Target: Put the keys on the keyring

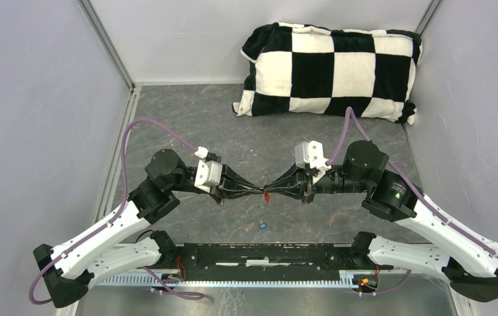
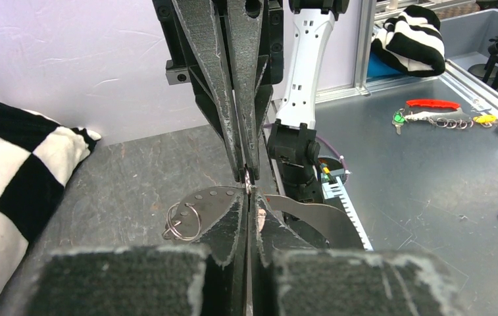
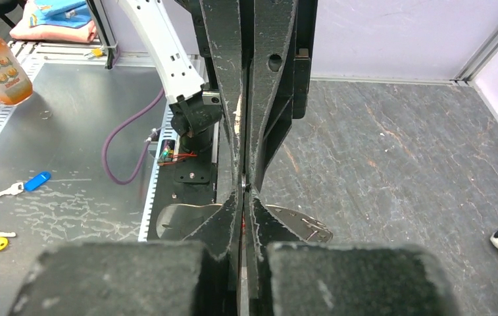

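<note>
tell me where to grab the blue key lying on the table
Take the blue key by its coloured head, coming straight down from above. It lies low and flat on the table with nothing touching it, so a sideways approach would probably only push it along. It is too small here to tell which way its blade points, so turn the pincer to suit once closer.

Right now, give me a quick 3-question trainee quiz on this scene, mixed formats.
1. True or false: the left gripper and right gripper face each other tip to tip over the table.
2. Where is the blue key? A) on the table, below the gripper tips; B) on the pillow; C) between the left gripper's jaws.
3. Fill in: the pillow at the far edge has a black-and-white ____ pattern.
Key: 1 true; 2 A; 3 checkered.
</note>
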Robot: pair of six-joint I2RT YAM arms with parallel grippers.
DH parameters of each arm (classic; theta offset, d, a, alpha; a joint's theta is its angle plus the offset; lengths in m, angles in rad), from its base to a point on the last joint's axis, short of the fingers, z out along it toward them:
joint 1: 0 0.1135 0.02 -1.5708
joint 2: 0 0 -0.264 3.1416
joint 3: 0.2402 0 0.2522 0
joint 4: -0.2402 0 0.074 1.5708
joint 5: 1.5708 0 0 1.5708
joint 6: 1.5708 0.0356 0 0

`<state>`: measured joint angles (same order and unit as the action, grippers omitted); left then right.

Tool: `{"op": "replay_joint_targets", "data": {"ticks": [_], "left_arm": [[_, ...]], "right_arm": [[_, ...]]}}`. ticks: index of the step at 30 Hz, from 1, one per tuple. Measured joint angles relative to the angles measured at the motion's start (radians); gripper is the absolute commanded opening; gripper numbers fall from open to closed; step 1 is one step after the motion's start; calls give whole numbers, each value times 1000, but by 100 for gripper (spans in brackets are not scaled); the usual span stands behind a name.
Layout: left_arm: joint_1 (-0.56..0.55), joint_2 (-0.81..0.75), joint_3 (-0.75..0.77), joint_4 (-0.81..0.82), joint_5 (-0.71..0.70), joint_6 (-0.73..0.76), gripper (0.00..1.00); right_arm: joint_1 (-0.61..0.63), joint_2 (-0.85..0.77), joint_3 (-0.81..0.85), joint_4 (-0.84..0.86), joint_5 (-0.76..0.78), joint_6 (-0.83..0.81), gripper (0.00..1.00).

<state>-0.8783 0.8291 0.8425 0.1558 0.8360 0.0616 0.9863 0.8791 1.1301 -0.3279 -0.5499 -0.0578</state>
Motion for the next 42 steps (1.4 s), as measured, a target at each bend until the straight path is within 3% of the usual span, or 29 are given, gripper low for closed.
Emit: {"op": "replay_joint_targets", "data": {"ticks": [4,6,8,12,15,17,21,23,26,30,36,42], "left_arm": [[0,0,0,-8,-7,0,2],[2,0,0,-14,-11,0,2],[2,0,0,-15,-15,0,2],[2,0,0,-21,-19,0,2],[2,0,0,-19,-21,0,2],[2,0,0,-19,-21,0,2],[2,0,2,-20,-21,0,2],[2,0,2,-20,-21,0,2],[2,0,2,-23,-21,0,2],[2,2,6,-48,-16,22,20],[2,5,41,-250,-35,223,28],[2,61,111,-490,-55,400,30]], "right_arm": [[0,10,0,-5,0,0,3],[0,13,0,-8,0,0,22],[0,14,0,-11,0,2,27],[0,14,0,-10,-3,2,21],[0,10,0,-9,-7,3,6],[0,10,0,-8,-7,5,2],[0,10,0,-8,-6,7,10],[0,10,-2,-8,-5,6,1],[0,6,-9,-3,-1,6,0],[0,14,-6,-13,9,8,0],[0,116,92,-175,28,-3,1],[0,183,116,-336,54,-27,1]]}}
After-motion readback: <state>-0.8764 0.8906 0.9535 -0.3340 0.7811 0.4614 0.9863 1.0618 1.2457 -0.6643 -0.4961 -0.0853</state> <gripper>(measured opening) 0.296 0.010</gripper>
